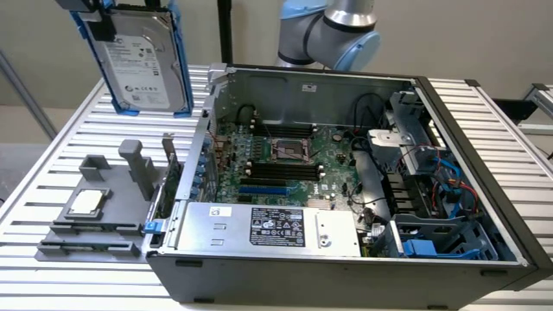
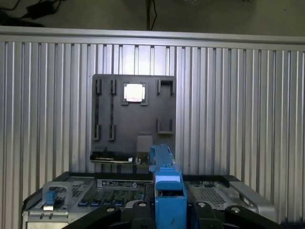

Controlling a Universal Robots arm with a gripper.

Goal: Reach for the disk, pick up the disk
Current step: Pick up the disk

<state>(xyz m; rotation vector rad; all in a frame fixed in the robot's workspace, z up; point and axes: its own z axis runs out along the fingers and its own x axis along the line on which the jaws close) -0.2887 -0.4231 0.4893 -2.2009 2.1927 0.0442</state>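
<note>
Exterior view: we note the disk (image 1: 142,61) high at the exterior view's left, upright, its white label facing the camera, blue rails down both long edges, well clear of the ribbed table (image 1: 52,285). The gripper (image 1: 102,26) grips it at its upper end; a black finger lies across the upper corner of the label. The arm (image 1: 333,32) stands behind the open computer case (image 1: 484,214), where we see the motherboard (image 1: 285,162) and a silver box with a black label (image 1: 268,227). Beside the case, at the exterior view's left, a grey fixture plate (image 1: 52,249) sits on the table with a small square chip (image 1: 87,202) in it. Wrist view: the gripper (image 2: 169,212) is closed onto the disk (image 2: 169,195), its black fingers (image 2: 138,210) pressed to either side of the blue rail. Past it we record the case edge (image 2: 95,183), the fixture plate (image 2: 105,109) and the chip (image 2: 134,92) seated in a recess.
</note>
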